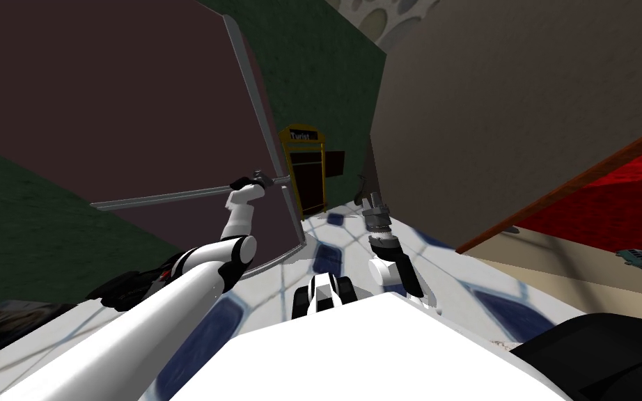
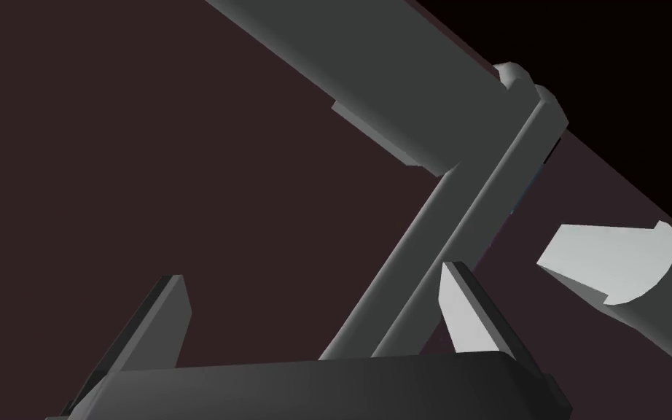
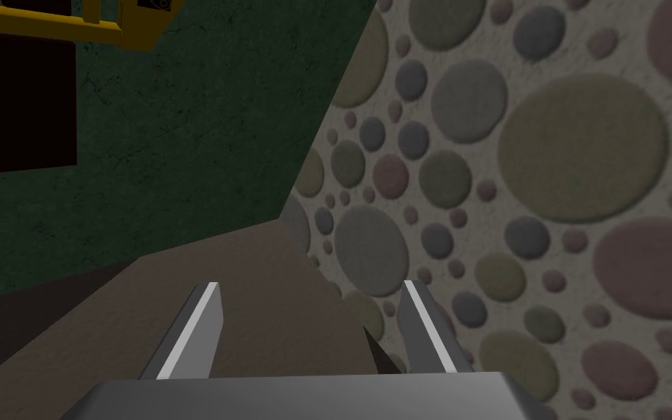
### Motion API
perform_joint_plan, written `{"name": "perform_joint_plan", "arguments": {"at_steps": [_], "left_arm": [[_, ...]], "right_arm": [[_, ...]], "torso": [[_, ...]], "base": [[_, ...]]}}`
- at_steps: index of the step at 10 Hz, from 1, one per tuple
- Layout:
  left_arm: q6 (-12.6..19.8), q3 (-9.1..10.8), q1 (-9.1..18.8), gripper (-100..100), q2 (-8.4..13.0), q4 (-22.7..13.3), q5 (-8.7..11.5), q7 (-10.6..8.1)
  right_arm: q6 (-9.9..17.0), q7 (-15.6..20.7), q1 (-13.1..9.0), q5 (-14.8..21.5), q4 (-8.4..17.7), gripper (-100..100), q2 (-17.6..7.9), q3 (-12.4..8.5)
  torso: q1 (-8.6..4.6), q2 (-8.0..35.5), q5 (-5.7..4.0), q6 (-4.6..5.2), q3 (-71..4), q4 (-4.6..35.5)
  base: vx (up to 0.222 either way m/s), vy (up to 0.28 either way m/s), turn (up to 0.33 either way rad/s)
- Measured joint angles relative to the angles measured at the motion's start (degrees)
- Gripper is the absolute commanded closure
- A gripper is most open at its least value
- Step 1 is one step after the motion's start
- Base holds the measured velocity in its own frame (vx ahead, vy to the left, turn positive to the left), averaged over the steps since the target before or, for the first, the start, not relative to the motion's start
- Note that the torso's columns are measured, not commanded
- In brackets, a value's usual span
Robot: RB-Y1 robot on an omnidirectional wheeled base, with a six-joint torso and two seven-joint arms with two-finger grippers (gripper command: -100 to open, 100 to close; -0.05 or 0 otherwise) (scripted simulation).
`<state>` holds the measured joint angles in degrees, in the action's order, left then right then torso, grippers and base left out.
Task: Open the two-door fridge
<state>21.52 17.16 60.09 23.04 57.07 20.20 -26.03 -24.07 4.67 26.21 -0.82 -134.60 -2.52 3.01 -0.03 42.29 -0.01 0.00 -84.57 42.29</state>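
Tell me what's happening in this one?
The left end effector is at the dark maroon fridge door. Its fingers are open, with a grey handle bar running between them, close beside one finger. It has not closed on the bar yet. The right end effector hangs free to the right of the door, open and holding nothing.
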Motion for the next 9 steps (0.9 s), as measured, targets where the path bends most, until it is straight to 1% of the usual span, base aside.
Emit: {"name": "perform_joint_plan", "arguments": {"at_steps": [1, 2, 3, 4, 7, 9], "left_arm": [[0.6, 0.27, 0.7, -100, 0.0, -0.8, -0.1, -0.20], [1.1, 0.57, 1.9, -100, 0.2, -2.6, 0.0, -0.33], [1.9, 1.14, 3.5, -100, 0.1, -4.7, -0.2, -0.61], [3.1, 1.85, 4.8, -100, 0.0, -6.0, -0.7, -1.04], [5.7, 3.26, 8.3, -100, 0.1, -10.6, -1.1, -1.72], [7.0, 4.04, 10.2, -100, 0.3, -12.8, -1.4, -2.03]], "right_arm": [[0.0, 0.0, 0.0, 0.0, 0.0, 0, 0.0, 0.0], [0.0, 0.0, 0.0, 0.0, 0.0, 0, 0.0, 0.0], [0.0, 0.0, 0.0, 0.0, 0.0, 0, 0.0, 0.0], [0.0, 0.0, 0.0, 0.0, 0.0, 0, 0.0, 0.0], [0.0, 0.0, 0.0, 0.0, 0.0, 0, 0.0, 0.0], [0.0, 0.0, 0.0, 0.0, 0.0, 0, 0.0, 0.0]], "torso": [[0.03, 0.0, 0.01, 0.00, 0.0, 0.0], [0.03, 0.0, 0.01, 0.00, 0.0, 0.0], [-0.01, 0.0, 0.00, 0.00, 0.0, 0.0], [-0.03, 0.0, -0.01, 0.00, 0.0, 0.0], [0.10, 0.0, 0.03, -0.01, 0.0, 0.0], [0.11, 0.0, 0.04, -0.01, 0.0, 0.0]], "base": [[0.022, -0.046, 0.003], [0.023, -0.058, 0.006], [0.032, -0.070, 0.005], [0.047, -0.087, 0.005], [0.030, -0.064, 0.004], [0.014, -0.033, 0.003]]}}
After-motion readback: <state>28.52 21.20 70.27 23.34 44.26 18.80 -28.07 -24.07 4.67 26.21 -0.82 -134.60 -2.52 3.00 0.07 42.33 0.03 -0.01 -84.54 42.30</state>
